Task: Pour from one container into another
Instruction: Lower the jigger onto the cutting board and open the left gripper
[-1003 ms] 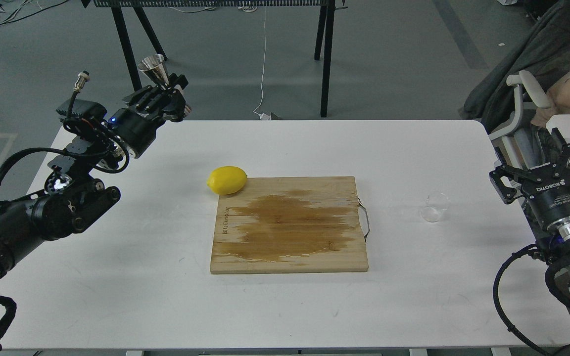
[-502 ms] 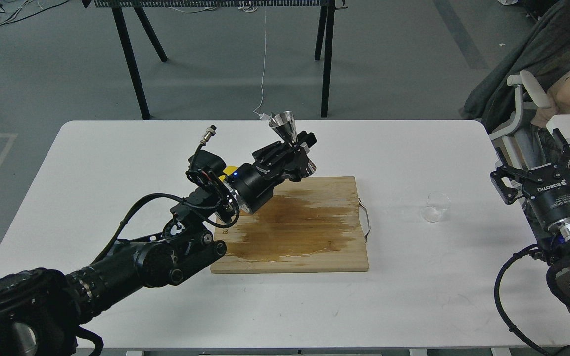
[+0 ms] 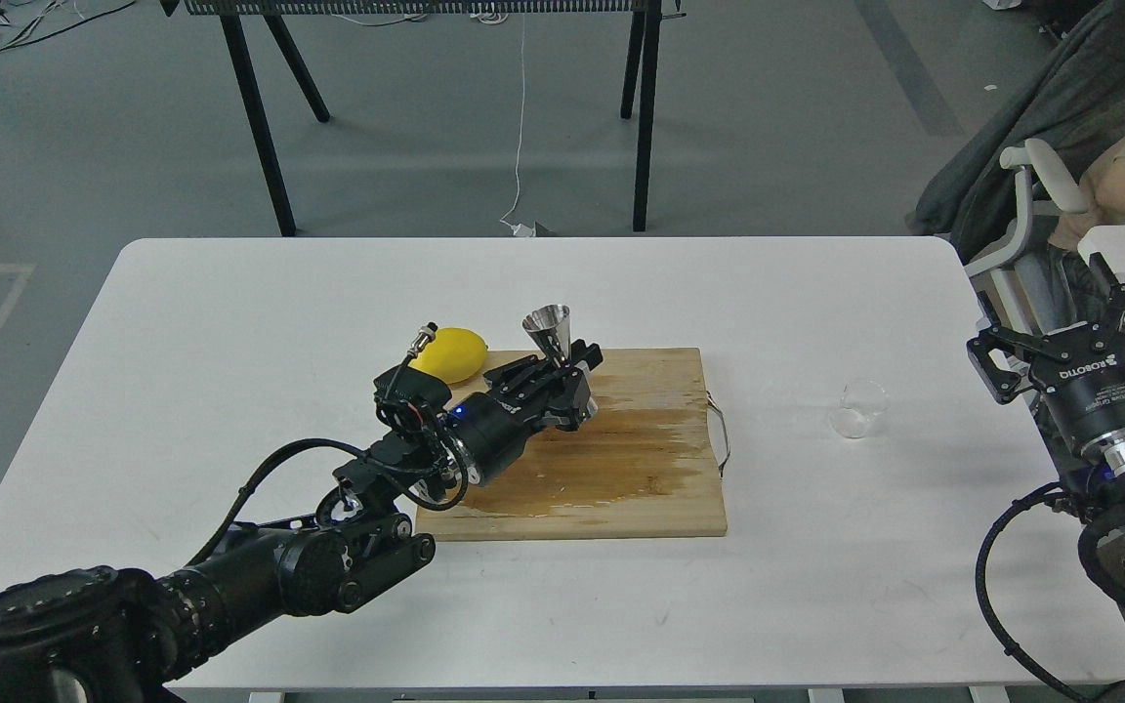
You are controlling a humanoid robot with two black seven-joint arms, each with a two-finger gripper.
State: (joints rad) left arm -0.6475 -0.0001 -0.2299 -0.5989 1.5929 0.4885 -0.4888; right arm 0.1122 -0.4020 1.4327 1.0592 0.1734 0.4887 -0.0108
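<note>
Left hand [image 3: 567, 376] clamped on the waist of the steel jigger [image 3: 549, 332], upper cone upright and open to the ceiling, positioned over the 12 o'clock region of the wooden cutting board [image 3: 621, 488]; whether the jigger's base touched the board could not be told. Lemon [image 3: 453, 353] located just beside the board's far left corner, at 9 o'clock from the jigger. Small glass cup [image 3: 858, 408] standing on the white table [image 3: 230, 322], well apart at 3 o'clock from the board, beyond the wire handle [image 3: 719, 434]. Right hand [image 3: 1080, 332] spread wide, holding nothing, near the cup at its 3 o'clock. Step in hand judged as setting the jigger down as receiver. Recommended for that step: kept vertical during descent, lowered until the base sat flat on the board, placed on the dry wood rather than the dark wet patch [image 3: 621, 459] to limit sliding, released only once steady. Narrow waist and small foot judged prone to tipping; sideways pull on release to be avoided. Cup grasp by the right hand not yet begun.
</note>
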